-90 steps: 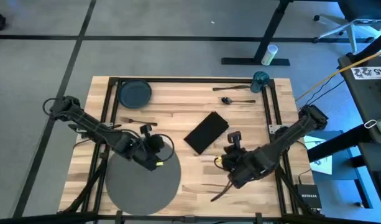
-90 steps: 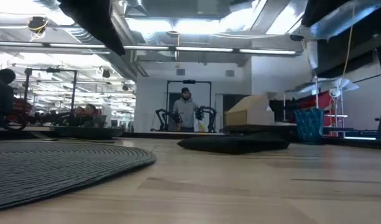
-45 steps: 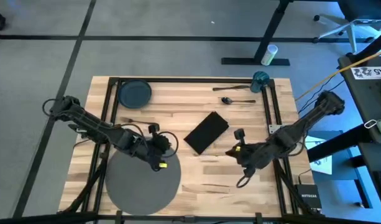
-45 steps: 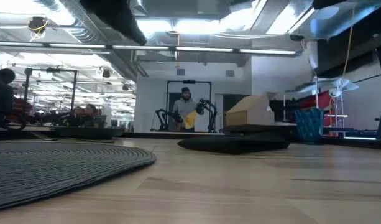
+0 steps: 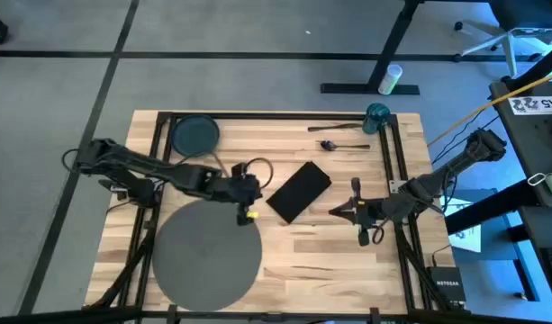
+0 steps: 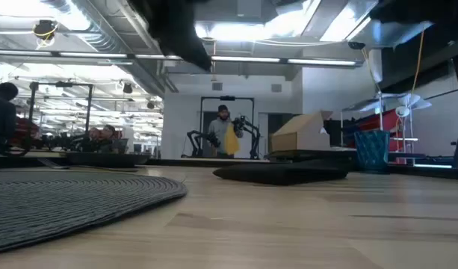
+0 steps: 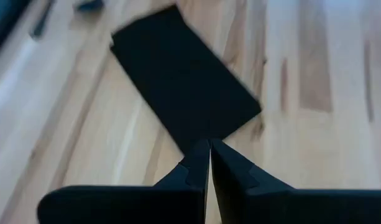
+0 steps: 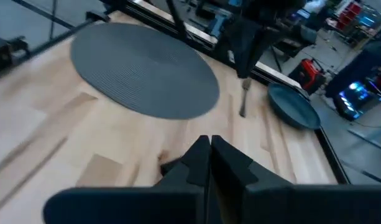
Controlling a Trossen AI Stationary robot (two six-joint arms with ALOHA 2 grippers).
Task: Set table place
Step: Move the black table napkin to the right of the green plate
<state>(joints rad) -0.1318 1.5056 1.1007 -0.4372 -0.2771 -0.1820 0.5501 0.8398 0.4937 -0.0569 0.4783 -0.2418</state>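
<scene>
On the near left part of the tabletop (image 5: 348, 270) lies the round dark-grey placemat (image 5: 206, 250), flat and bare, ready for dishes. The left tool (image 5: 248, 191) hangs just beyond its far edge, fingers pressed together and empty, pointing at the black napkin (image 5: 298, 191). The right tool (image 5: 358, 211), also closed and empty, waits near the right rail. The plate (image 5: 195, 135), fork (image 5: 200, 175), spoon (image 5: 344, 145) and blue cup (image 5: 376, 116) stand well apart; nothing blocks the napkin.

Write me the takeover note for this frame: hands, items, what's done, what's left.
Left hand: shut, empty, above the table between placemat and black napkin.
Right hand: shut, empty, near the table's right side.
Placemat lies flat at the near left, nothing on it. Plate at far left corner; spoon and another utensil at far right.
Left: everything else onto or beside the placemat.
</scene>
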